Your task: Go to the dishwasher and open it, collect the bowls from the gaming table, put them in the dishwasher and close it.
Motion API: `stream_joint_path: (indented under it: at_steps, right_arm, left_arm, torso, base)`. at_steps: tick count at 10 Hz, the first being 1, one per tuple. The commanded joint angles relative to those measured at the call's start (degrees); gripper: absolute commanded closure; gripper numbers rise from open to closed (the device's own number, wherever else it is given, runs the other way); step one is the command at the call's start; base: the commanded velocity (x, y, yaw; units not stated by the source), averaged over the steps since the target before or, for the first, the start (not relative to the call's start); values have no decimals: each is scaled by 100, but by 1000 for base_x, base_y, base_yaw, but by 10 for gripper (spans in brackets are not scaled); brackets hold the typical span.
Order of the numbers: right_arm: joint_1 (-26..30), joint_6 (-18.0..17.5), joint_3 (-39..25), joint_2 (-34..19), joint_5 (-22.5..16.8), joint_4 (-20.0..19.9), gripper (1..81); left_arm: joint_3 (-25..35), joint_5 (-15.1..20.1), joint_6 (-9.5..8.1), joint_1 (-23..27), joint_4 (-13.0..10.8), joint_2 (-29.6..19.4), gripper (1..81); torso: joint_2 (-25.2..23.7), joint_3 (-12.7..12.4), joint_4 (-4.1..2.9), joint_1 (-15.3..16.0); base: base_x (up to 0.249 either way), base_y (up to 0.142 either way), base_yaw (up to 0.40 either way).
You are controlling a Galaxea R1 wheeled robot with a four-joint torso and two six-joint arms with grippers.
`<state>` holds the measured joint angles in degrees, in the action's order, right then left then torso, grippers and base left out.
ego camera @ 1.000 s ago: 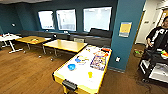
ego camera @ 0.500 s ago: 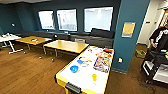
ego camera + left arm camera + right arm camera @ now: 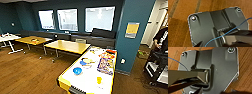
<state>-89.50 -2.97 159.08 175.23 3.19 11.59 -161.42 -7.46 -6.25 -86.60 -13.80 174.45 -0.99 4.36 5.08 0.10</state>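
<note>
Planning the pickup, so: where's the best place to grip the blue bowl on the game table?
Probably the rim of the bowl, from above on the near side. It sits apart from the board games on the table, near the yellow edge.

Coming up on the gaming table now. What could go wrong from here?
1. The blue bowl sits close to the gaming table edge, so a bump from the base might knock it off.
2. A yellow cup and board games crowd the top; an arm could sweep them.
3. A person and cart stand nearby on the right, limiting turning room.
</note>
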Motion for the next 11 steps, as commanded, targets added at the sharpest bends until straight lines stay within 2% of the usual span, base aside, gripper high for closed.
stream_joint_path:
  at_steps: [1, 11]
  right_arm:
    - [235, 16, 8, -12, -302, -17, 10]
    - [226, 16, 8, -12, -302, -17, 10]
  left_arm:
    - [-22, 254, -7, 253, 0, -15, 10]
    - [-13, 254, -7, 245, 9, -6, 10]
  torso:
    - [0, 0, 0, 0]
    - [0, 0, 0, -2]
  base:
    - [116, 109, 0]
    - [116, 103, 0]
